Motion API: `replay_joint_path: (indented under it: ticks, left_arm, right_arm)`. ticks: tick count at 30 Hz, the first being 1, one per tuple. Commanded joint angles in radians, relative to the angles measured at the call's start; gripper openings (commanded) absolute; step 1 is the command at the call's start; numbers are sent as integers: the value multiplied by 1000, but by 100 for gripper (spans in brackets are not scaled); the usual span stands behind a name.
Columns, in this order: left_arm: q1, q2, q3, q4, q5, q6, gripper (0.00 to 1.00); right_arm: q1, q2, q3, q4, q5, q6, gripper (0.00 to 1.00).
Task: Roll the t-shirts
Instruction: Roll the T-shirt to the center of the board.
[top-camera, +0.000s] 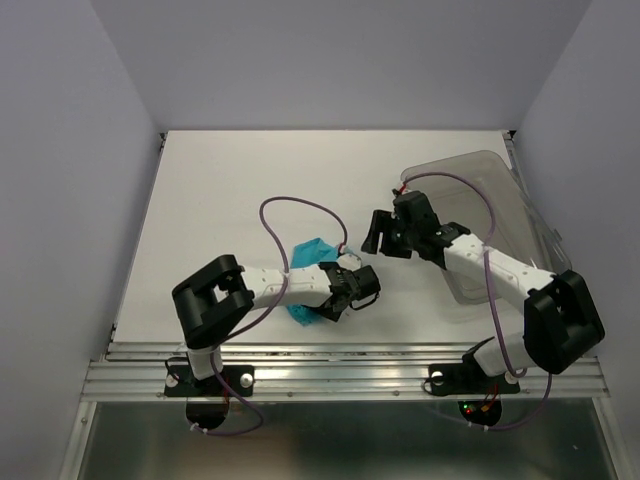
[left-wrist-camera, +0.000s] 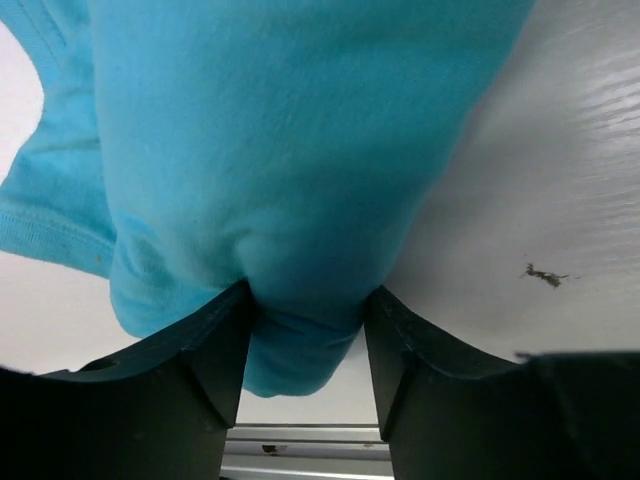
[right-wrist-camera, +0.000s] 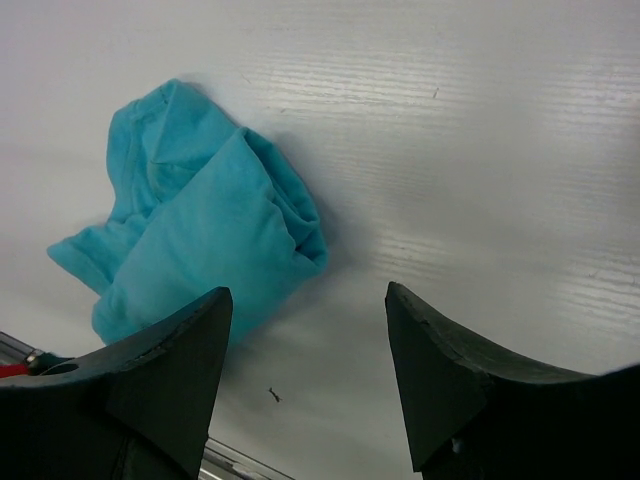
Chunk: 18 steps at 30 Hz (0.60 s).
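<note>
The teal t-shirt (top-camera: 312, 250) lies in a rolled, crumpled bundle on the white table, near the front centre. My left gripper (top-camera: 345, 292) lies low over the bundle and is closing on its end. In the left wrist view the cloth (left-wrist-camera: 280, 150) bulges between the two black fingers, and the gripper (left-wrist-camera: 305, 325) closes on it from both sides. My right gripper (top-camera: 383, 235) is open and empty, above the table to the right of the shirt. Its wrist view shows the bundle (right-wrist-camera: 200, 230) at the left, just beyond the left finger of the gripper (right-wrist-camera: 308, 295).
A clear grey-tinted plastic bin (top-camera: 500, 190) stands at the right rear, partly under the right arm. The table's front edge and metal rail (top-camera: 350, 352) run just in front of the shirt. A small dark speck (right-wrist-camera: 273, 394) lies on the table.
</note>
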Motion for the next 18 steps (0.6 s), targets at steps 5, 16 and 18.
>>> replay_joint_path:
  ticks: [5,16,18]
  left_arm:
    - [33,40,24,71,34,56,35]
    - [157,-170,-94,323,361,199,0]
    - [172,-188,-112,352,407,207,0]
  right_arm:
    - [3,-87,-81,15,-69,43,76]
    - [3,-61,-193,242,-229,183,94]
    - [3,-40,-205,294,-247,210,94]
